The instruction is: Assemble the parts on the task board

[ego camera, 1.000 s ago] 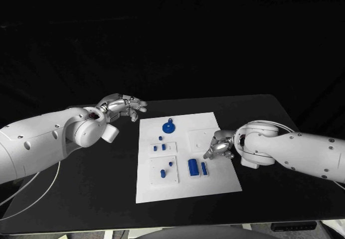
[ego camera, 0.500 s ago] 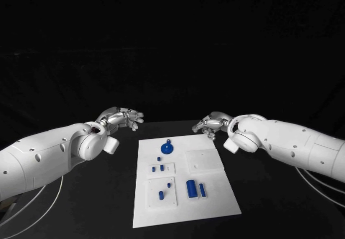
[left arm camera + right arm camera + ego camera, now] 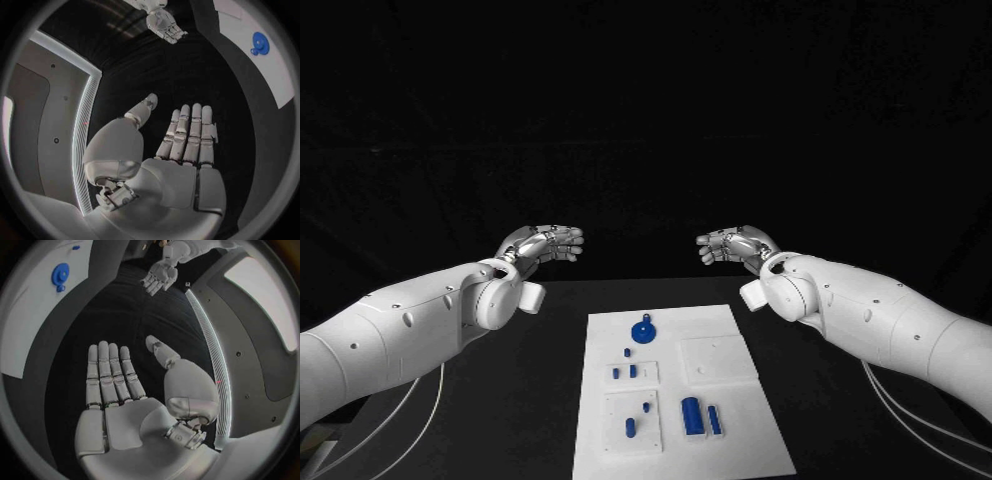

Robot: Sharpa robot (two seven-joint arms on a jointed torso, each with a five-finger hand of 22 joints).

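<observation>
Above the table's far edge, left hand [image 3: 542,243] and right hand [image 3: 736,245] flat, fingers extended, holding nothing.

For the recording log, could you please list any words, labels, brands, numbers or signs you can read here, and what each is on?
None: no legible text in any view.
The task board is plain white with no printing to be seen.
The blue parts carry no visible marks.
The left hand and right hand show no readable lettering.
</observation>
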